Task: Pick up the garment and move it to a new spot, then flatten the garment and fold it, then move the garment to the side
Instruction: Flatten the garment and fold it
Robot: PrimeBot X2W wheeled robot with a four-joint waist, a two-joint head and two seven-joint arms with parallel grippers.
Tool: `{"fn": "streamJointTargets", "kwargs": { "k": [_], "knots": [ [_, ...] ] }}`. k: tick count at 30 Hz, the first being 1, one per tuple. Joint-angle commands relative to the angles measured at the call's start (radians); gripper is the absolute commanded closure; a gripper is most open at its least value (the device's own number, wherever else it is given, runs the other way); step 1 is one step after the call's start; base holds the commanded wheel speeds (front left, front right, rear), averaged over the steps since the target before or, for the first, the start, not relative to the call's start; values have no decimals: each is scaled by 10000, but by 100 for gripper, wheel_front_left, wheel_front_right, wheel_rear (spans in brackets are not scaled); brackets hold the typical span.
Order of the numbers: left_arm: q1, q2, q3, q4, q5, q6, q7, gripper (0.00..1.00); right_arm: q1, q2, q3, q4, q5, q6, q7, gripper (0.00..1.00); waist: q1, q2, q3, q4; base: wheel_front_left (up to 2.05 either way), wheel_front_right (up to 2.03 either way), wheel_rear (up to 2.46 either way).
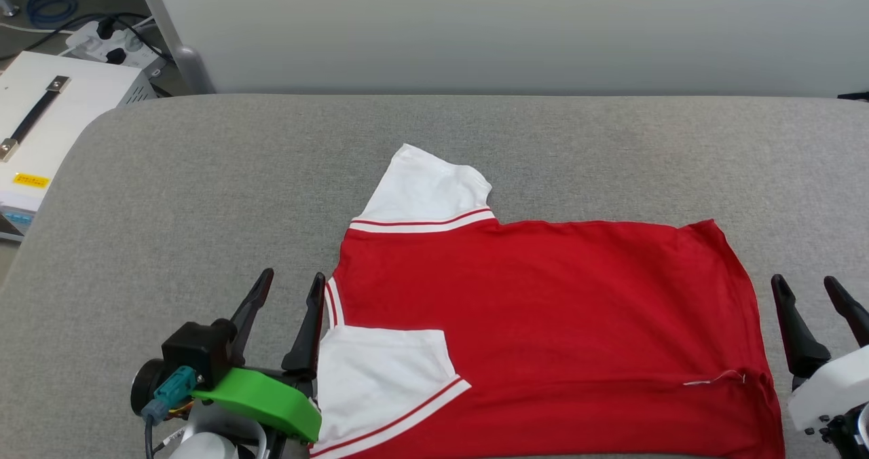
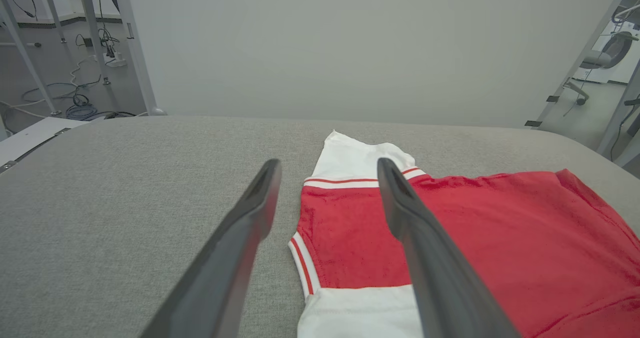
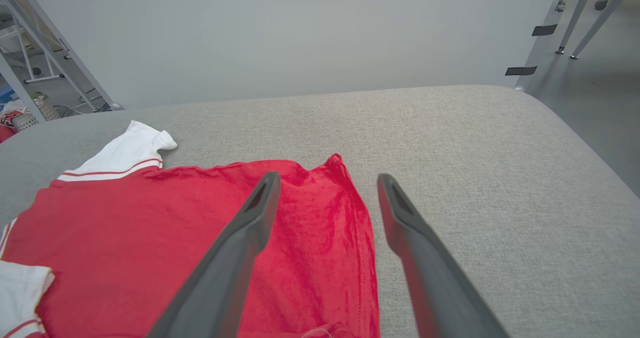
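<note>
Garment (image 1: 543, 309) on bench (image 1: 204, 174): red shirt lies flat and sideways on the grey cloth-covered bench, neck end toward my left, hem toward my right. Its near edge runs off the bottom of the head view.
Red body (image 1: 577, 276): smooth over most of its width, a little rumpled at the far hem corner.
White case (image 1: 54, 119): off the bench, beside its far left corner. Black strap handle on top, yellow label at its near end.
Left tool (image 1: 293, 276): my fingers are spread wide with nothing between them. Inner finger just beside the neck end of the shirt, outer finger over bare bench. Contact with the cloth: none.
Right tool (image 1: 804, 281): fingers spread wide, holding nothing. It sits just beside the hem edge, with grey bench showing between the two in the head view.
Far sleeve (image 1: 424, 187): white, sticks out from the red body away from me, flat on the bench.
Near sleeve (image 1: 380, 371): white, folded in over the red body, right beside my left tool.
Neck trim (image 1: 333, 303): white with red stripes, at the shirt's left edge.
White scrap (image 1: 713, 379): thin pale strip on the red near the hem. Too small to tell what it is.
</note>
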Motion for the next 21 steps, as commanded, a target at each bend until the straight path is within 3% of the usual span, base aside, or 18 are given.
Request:
{"fn": "streamJointTargets", "kwargs": {
  "k": [1,6,12,17,21],
  "knots": [
    [-1,-124,150,-86,176,50,-97,0,-108,-28,146,39,-138,-9,-253,0,0,0,35,-46,0,0,0],
    [54,-626,789,-390,730,-170,-139,0,-141,150,428,217,-206,-9,-923,0,0,0,202,-178,0,0,0],
    [-126,-937,1193,-224,1285,-765,-143,0,-415,248,688,263,-191,-9,-1281,0,0,0,582,-552,0,0,0],
    [-993,-721,1150,220,1478,-1264,43,0,-693,260,886,19,-202,-9,-1399,0,0,0,1174,-1007,0,0,0],
    [-2347,-347,936,576,1595,-1719,1063,0,-979,315,1078,-253,-279,-9,-1430,0,0,0,1797,-1382,0,0,0]
  ]
}}
